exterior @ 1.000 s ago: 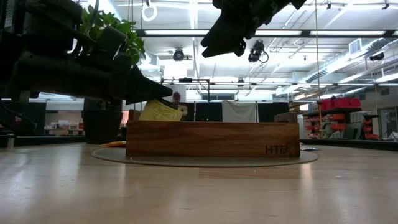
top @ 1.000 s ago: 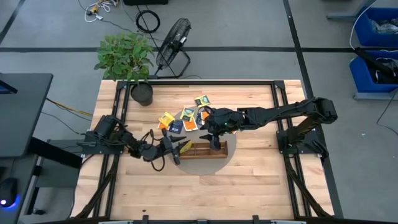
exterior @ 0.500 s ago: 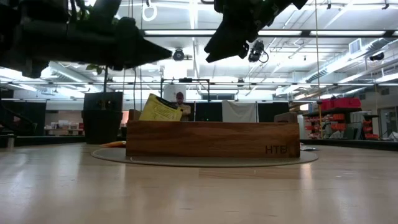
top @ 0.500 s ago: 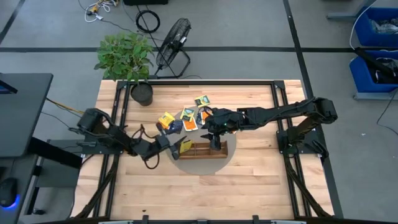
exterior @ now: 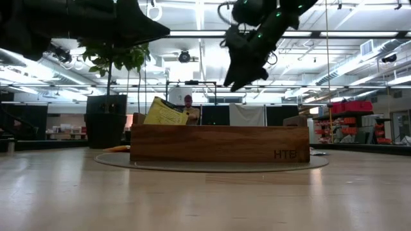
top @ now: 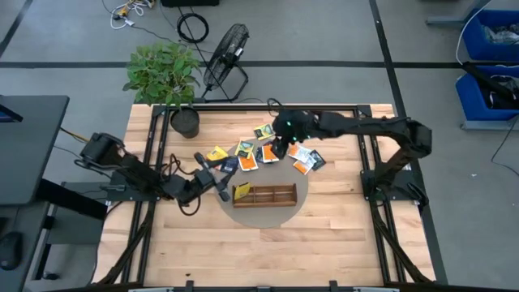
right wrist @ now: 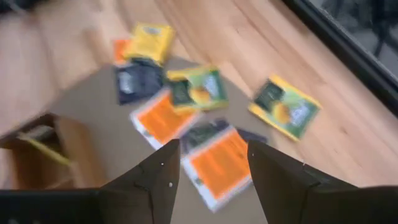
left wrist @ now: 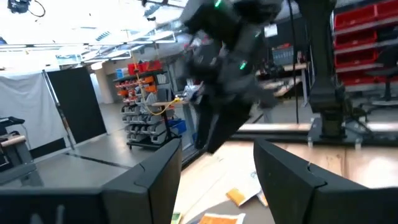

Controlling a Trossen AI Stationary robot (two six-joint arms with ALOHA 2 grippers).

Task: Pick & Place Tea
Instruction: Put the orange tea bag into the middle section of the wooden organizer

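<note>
The wooden tray (top: pixel 272 195) stands on a round grey mat. One yellow tea packet (exterior: pixel 166 112) leans tilted in its left compartment, its top edge sticking up over the tray wall. Several more tea packets (top: pixel 247 160), yellow, orange, dark blue and green, lie flat on the table just beyond the tray. My left gripper (top: pixel 220 188) hovers open, above and left of the tray's left end (left wrist: pixel 217 186). My right gripper (top: pixel 280 148) hangs open over the loose packets (right wrist: pixel 214 180), and an orange packet (right wrist: pixel 217 163) lies below its fingers.
A potted plant (top: pixel 166 73) and its dark pot (top: pixel 185 122) stand at the table's far left corner. A floor fan (top: pixel 227 57) sits beyond the table. Black frame rails (top: pixel 361 138) run along the table's sides. Bare wood lies in front of the tray (top: pixel 268 243).
My left gripper has let go of the yellow packet, risen and drawn back toward the table's left. The packet stays leaning in the tray's left compartment. My right gripper has swung from over the tray toward the far edge, out over the loose packets.
</note>
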